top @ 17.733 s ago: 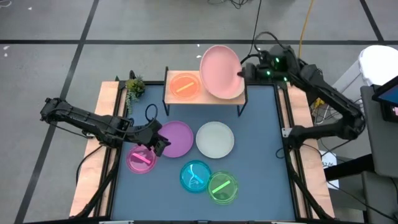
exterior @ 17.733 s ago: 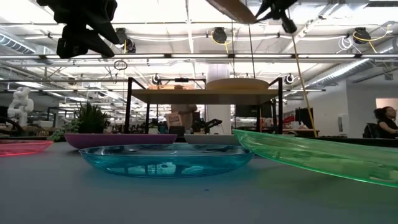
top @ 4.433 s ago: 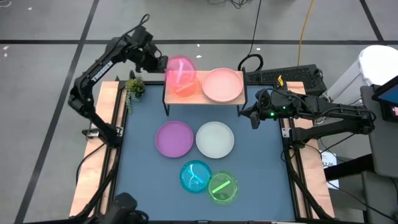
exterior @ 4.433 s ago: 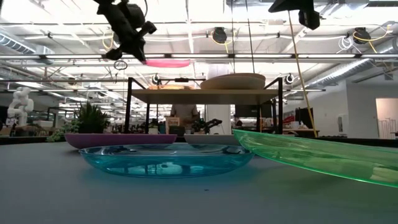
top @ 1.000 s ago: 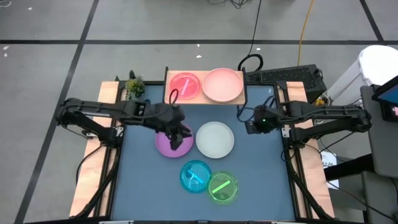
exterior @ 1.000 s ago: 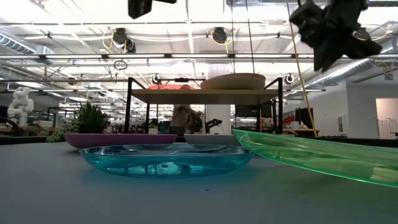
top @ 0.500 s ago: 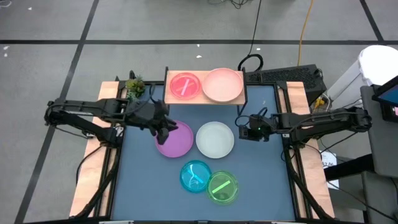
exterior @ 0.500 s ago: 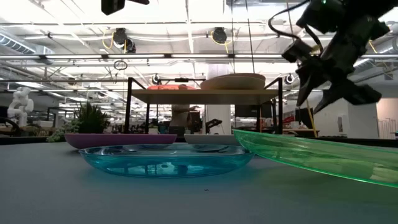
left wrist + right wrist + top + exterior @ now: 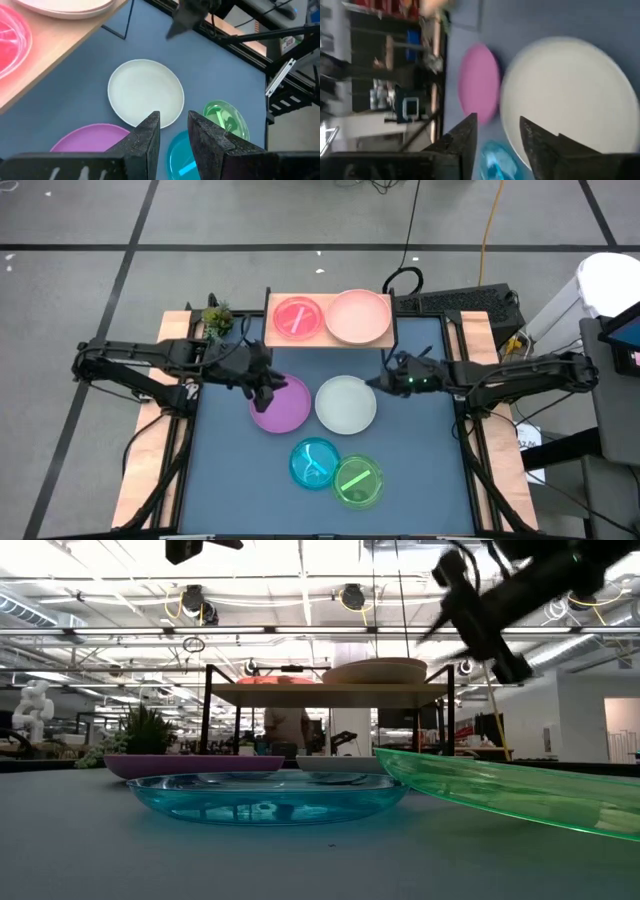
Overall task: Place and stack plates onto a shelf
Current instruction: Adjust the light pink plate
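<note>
The shelf (image 9: 328, 339) stands at the table's far edge. On it lie a translucent pink plate (image 9: 295, 317) and a large pink plate (image 9: 358, 316), side by side. On the blue mat lie a purple plate (image 9: 283, 408), a white plate (image 9: 346, 403), a blue plate (image 9: 315, 463) and a green plate (image 9: 358, 481). My left gripper (image 9: 270, 387) hovers open over the purple plate's far-left rim, with nothing between its fingers (image 9: 147, 131). My right gripper (image 9: 374, 383) is open beside the white plate's far-right rim and points toward it (image 9: 560, 100).
A small potted plant (image 9: 216, 318) stands left of the shelf. Wooden side rails (image 9: 170, 420) run along both sides of the mat. A keyboard (image 9: 470, 300) lies beyond the far right corner. In the low view a person (image 9: 290, 730) shows behind the shelf.
My left gripper has drawn back from over the purple plate's middle toward the table's left edge, then kept still. My right gripper has come down and toward the white plate. The large pink plate has moved from my right gripper onto the shelf.
</note>
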You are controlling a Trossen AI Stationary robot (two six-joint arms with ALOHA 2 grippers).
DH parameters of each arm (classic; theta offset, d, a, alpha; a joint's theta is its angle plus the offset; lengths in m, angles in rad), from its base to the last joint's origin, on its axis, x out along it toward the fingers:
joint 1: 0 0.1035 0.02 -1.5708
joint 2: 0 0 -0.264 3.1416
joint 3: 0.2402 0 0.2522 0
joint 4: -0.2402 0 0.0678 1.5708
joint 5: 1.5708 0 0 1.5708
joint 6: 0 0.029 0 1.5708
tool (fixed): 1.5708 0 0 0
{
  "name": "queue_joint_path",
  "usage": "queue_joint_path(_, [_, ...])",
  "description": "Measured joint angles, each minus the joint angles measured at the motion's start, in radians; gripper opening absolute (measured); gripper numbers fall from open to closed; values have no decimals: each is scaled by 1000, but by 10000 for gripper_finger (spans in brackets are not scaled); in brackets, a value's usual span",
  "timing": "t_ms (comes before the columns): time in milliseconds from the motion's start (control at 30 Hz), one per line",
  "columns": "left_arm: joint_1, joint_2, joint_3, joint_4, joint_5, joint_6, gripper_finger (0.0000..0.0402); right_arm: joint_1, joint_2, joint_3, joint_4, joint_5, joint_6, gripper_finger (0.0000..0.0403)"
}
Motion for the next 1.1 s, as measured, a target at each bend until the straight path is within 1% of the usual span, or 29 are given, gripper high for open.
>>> queue_joint_path(100, [-1,2,0,-1,0,1,104,-18,2,125,-79,82,-67,98])
queue_joint_path(233, [-1,1,0,-1,-1,13,104,-109,3,299,-228,181,-237,42])
queue_joint_path(300, [2,1,0,0,-2,21,104,-171,7,357,-298,191,-343,14])
queue_joint_path(333, [2,1,0,0,-4,27,104,-205,9,372,-323,189,-399,7])
queue_joint_path(400, [3,1,0,0,-8,39,104,-276,14,375,-340,178,-475,7])
queue_joint_path(533, [4,1,0,0,-29,46,104,-428,28,346,-344,77,-584,2])
queue_joint_path(700, [4,1,0,0,-30,44,104,-551,70,335,-337,-15,-686,1])
queue_joint_path(800, [4,1,0,0,-30,37,104,-596,100,335,-330,-54,-729,0])
queue_joint_path(933, [4,1,0,0,-33,36,104,-624,139,335,-329,-80,-759,0])
queue_joint_path(1100, [4,1,0,0,-34,34,104,-631,171,335,-321,-81,-778,0])
